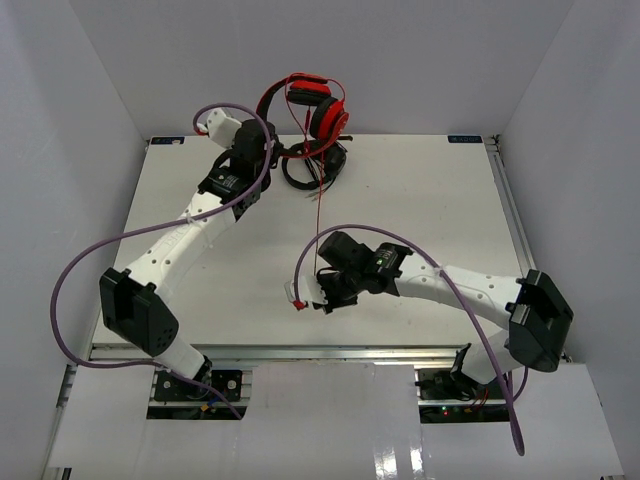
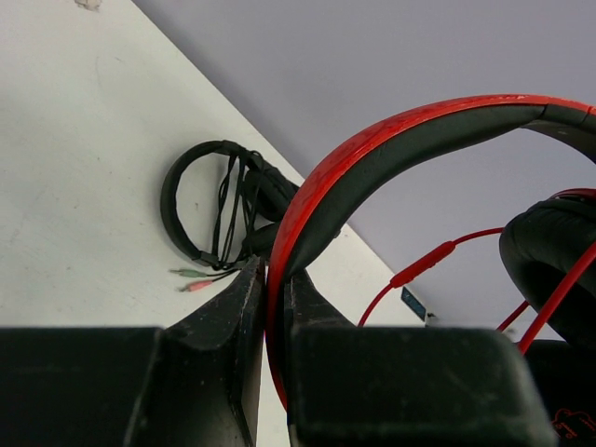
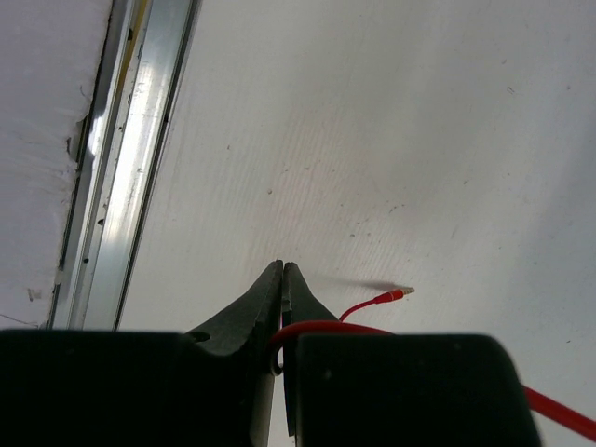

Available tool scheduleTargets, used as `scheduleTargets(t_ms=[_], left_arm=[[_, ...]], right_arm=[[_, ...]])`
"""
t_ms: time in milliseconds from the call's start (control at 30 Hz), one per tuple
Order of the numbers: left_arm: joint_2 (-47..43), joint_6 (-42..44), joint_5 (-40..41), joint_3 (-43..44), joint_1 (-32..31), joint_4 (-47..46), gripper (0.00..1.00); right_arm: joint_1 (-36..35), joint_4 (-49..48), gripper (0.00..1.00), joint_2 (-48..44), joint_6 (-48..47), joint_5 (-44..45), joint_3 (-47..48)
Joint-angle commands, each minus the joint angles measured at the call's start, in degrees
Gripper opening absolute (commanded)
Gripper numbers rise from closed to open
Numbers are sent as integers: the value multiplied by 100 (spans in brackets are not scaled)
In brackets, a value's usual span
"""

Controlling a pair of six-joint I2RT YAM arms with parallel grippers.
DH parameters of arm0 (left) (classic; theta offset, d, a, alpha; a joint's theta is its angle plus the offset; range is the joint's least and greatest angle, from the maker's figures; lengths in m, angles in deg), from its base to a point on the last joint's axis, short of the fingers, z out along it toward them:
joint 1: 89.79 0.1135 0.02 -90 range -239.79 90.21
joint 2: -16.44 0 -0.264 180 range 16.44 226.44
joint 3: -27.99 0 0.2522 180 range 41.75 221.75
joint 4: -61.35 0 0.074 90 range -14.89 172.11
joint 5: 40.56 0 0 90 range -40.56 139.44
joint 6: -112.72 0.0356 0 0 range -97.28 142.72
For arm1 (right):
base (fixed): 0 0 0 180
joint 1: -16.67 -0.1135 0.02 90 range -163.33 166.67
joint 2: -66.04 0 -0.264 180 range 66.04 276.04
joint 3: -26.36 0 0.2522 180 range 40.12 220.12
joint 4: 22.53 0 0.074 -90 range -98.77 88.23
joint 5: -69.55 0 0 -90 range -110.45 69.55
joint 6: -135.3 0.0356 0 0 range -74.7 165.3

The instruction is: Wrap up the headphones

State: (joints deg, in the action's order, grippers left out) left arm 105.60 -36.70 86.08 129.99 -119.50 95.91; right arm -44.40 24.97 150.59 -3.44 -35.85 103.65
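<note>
The red headphones (image 1: 318, 105) hang in the air at the table's back edge. My left gripper (image 1: 268, 135) is shut on their red headband (image 2: 372, 158), which runs between its jaws (image 2: 273, 279) in the left wrist view. One ear cup (image 2: 549, 251) with black padding shows at the right. The thin red cable (image 1: 320, 200) drops from the headphones toward the table's middle. My right gripper (image 1: 318, 290) is shut on this cable (image 3: 326, 328) near its end, just above the table (image 3: 282, 275). The cable's plug (image 3: 396, 295) sticks out free to the right.
Black headphones (image 1: 315, 165) with a bundled black cable lie on the table under the red ones, and also show in the left wrist view (image 2: 219, 200) with green and pink plugs (image 2: 191, 277). An aluminium rail (image 3: 140, 158) runs along the table's near edge. White walls enclose three sides.
</note>
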Motion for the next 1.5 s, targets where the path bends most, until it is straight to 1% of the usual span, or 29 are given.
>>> scheduleTargets(t_ms=[0, 133, 267, 433, 567, 633, 733, 900, 1133, 1233, 1300, 1467], left_arm=[[-70, 368, 91, 215, 36, -524, 0], [44, 862, 150, 43, 45, -612, 0], [132, 1413, 206, -265, 45, -741, 0], [215, 1809, 265, -907, 36, -947, 0], [208, 1837, 308, -1261, 45, -1118, 0], [207, 1752, 301, -1320, 45, -1122, 0], [182, 1529, 172, -1319, 45, -1088, 0], [-44, 792, -376, -1320, 58, -1060, 0], [-596, -284, -1331, -1537, 198, -1102, 0], [-834, -687, -1583, -1593, 266, -1127, 0], [-955, -889, -1802, -1617, 300, -1131, 0], [-1167, -1075, -1962, -1539, 338, -1136, 0]], right_arm=[[-153, 466, 8, -378, -434, 11, -57], [-187, 669, 8, -515, -598, 209, -20], [-178, 813, 8, -701, -775, 749, 67], [-134, 801, 8, -880, -979, 1335, 107], [-82, 826, 8, -1034, -1006, 1365, 116], [-74, 835, 8, -1091, -999, 1310, 54], [-64, 878, 8, -1150, -947, 998, -115], [26, 840, 8, -1303, -914, 761, -357], [483, 754, 8, -1724, -883, 127, -738], [602, 716, 8, -1891, -883, -45, -1027], [640, 695, 8, -1952, -901, -77, -1185], [721, 692, 8, -2013, -913, -118, -1253]])
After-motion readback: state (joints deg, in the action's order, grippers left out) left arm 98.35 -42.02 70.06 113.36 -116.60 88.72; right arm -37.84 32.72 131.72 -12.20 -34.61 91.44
